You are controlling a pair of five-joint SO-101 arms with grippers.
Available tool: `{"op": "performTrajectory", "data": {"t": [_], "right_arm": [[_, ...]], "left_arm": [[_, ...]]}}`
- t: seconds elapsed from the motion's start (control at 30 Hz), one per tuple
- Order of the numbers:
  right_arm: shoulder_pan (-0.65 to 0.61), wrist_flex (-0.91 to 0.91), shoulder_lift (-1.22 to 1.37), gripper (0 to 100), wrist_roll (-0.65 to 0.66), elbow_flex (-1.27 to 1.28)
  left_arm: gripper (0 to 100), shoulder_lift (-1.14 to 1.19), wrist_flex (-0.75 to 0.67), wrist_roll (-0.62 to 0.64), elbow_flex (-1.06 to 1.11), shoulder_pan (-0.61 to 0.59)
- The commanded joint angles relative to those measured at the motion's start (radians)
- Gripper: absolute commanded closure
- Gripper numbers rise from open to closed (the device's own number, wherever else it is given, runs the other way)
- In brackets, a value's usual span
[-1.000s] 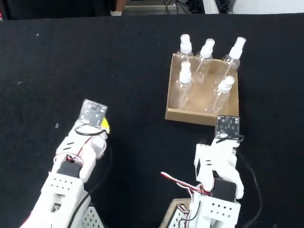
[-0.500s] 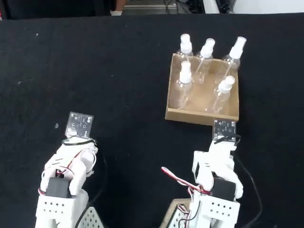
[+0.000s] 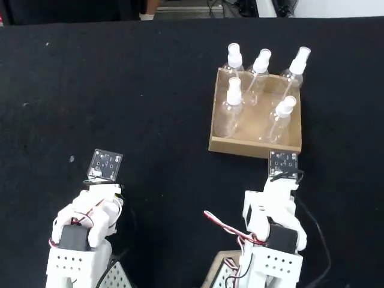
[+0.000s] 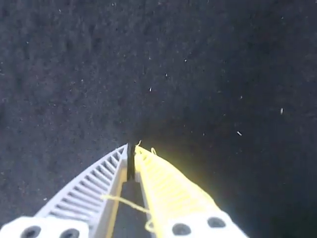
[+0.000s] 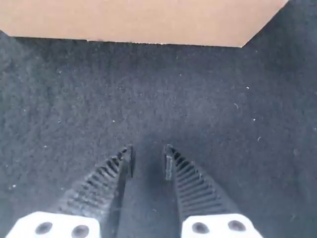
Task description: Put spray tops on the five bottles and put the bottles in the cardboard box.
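Note:
The cardboard box (image 3: 239, 144) stands on the black table, right of centre. Several clear bottles stand upright inside it, each with a white spray top, among them one at the front left (image 3: 230, 109) and one at the front right (image 3: 278, 119). My left gripper (image 4: 132, 148) is shut with nothing in it, low over bare cloth at the near left. My right gripper (image 5: 148, 161) is slightly open and holds nothing, just short of the near wall of the box (image 5: 143, 20). Both arms (image 3: 90, 210) (image 3: 273, 210) are folded back near the table's front edge.
Black cloth (image 3: 120, 90) covers the whole table. Red and white wires (image 3: 225, 231) loop beside the right arm's base. The box's near wall lies close ahead of my right gripper.
The left arm has drawn back toward the table's near edge. The right arm has pulled back a little from the box. The bottles and box have not moved.

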Motion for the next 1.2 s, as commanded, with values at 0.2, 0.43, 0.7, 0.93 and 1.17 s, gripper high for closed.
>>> {"op": "performTrajectory", "data": {"t": [0.2, 0.43, 0.7, 0.93, 1.17], "right_arm": [[0.012, 0.011, -0.059, 92.6, 0.003, -0.001], [0.003, 0.011, -0.094, 92.6, 0.003, -0.001], [0.008, 0.011, -0.084, 92.6, 0.003, -0.001], [0.008, 0.011, -0.084, 92.6, 0.003, -0.001], [0.008, 0.011, -0.084, 92.6, 0.003, -0.001]], "left_arm": [[97, -0.014, 0.012, -0.009, 0.025, 0.004], [97, -0.020, 0.015, -0.008, 0.025, -0.077], [97, -0.021, 0.015, -0.006, 0.025, -0.091], [97, -0.021, 0.015, -0.006, 0.025, -0.093], [97, -0.020, 0.015, -0.006, 0.025, -0.093]]}}
